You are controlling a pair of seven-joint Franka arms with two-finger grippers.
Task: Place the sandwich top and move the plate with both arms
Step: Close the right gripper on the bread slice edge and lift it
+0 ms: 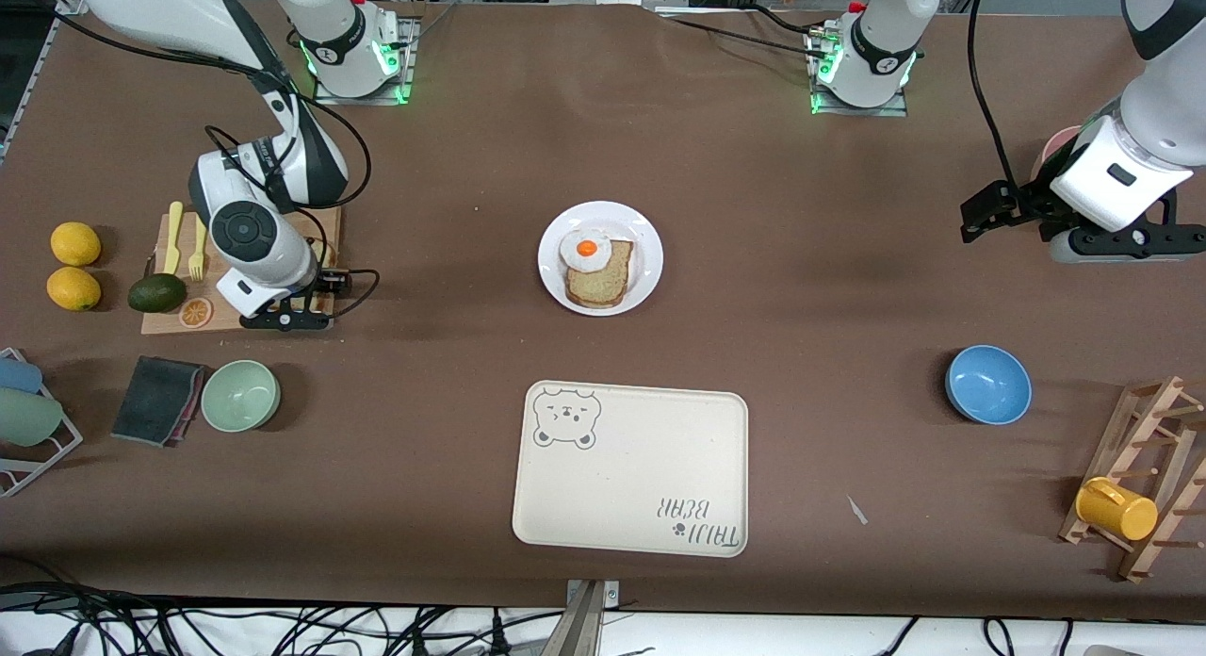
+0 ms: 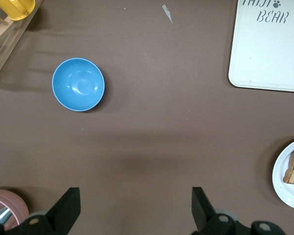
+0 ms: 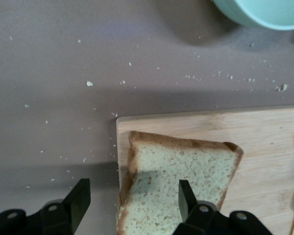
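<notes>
The sandwich top [image 3: 186, 181], a speckled slice with a dark crust, lies flat on the wooden cutting board [image 3: 245, 127]. My right gripper [image 3: 133, 191] is open just above it, one finger over the slice and one off the board's edge. In the front view the right gripper [image 1: 283, 319] hides the slice. The white plate [image 1: 650, 251] sits mid-table and holds a smaller bread slice [image 1: 603, 279] with a fried egg [image 1: 584, 249]. The plate's rim also shows in the left wrist view [image 2: 286, 188]. My left gripper [image 2: 135, 196] is open and empty above bare table at the left arm's end [image 1: 1131, 246].
The cream bear tray [image 1: 631, 467] lies nearer the camera than the plate. A blue bowl [image 1: 987, 384], a wooden rack with a yellow mug [image 1: 1116, 508] and a pink cup [image 2: 5, 210] are at the left arm's end. A green bowl [image 1: 240, 395], cloth [image 1: 155, 400], avocado [image 1: 156, 292] and lemons [image 1: 75, 243] surround the board.
</notes>
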